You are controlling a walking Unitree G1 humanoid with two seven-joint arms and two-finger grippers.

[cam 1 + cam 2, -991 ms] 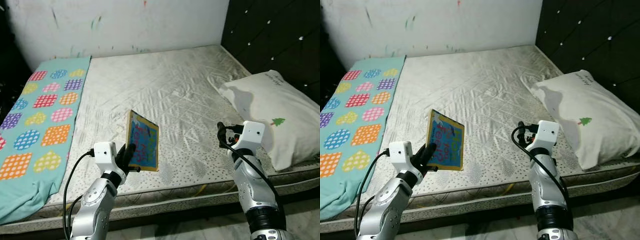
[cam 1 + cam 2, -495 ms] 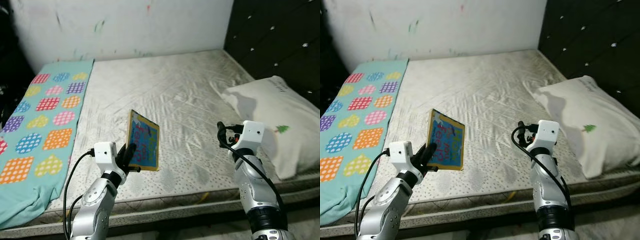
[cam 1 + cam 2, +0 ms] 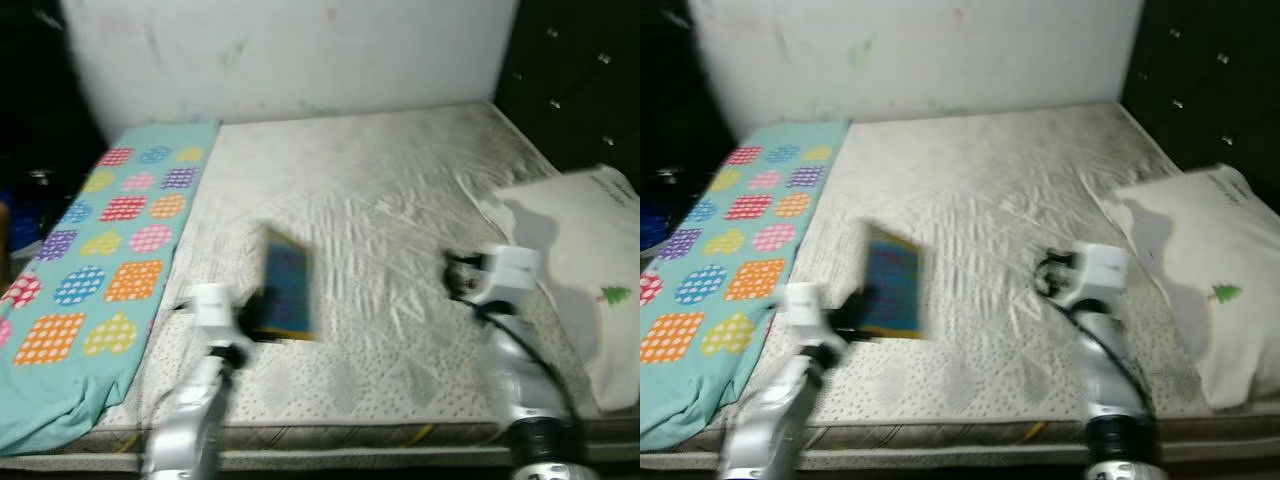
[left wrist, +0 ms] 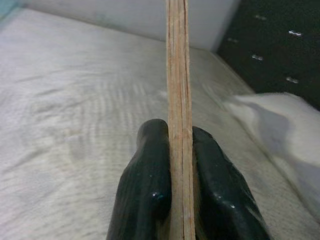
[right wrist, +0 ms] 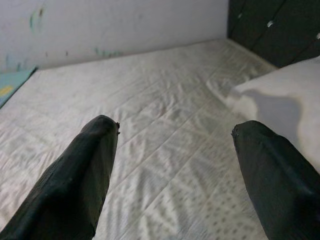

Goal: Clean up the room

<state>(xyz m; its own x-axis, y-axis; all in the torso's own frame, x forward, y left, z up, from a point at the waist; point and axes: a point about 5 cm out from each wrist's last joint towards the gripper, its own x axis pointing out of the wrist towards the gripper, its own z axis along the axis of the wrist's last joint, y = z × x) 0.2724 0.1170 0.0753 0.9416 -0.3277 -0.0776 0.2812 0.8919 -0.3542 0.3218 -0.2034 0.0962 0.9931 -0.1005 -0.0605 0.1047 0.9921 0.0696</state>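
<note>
The whole view is swinging toward the robot's left since the earlier frames: the dark space beyond the bed's left edge is now showing, the pillow (image 3: 585,275) is sliding toward the right side of the picture, and everything is smearing with blur, so it is the camera that is turning, not the things on the bed. Relative to the arms, the book (image 3: 284,297) is keeping the same place as half a second ago, standing upright in the left gripper (image 4: 181,165) above the mattress (image 3: 400,200), near its front edge and just inside the patterned blanket (image 3: 110,235) lying along the left edge.

In the left wrist view the two black fingers (image 4: 150,185) are pressing flat on either side of the book's thin board edge, closed down to the thickness of the pages (a firm pinch, as far as can be judged). The book's long axis is standing upright, across the fingers, its faces parallel to them, so any setting-down is turning on the left arm alone. The right gripper (image 5: 175,165) is hanging over the front part of the mattress nearer the pillow, its fingers (image 5: 82,175) spread wide and holding nothing, well apart from the book.
</note>
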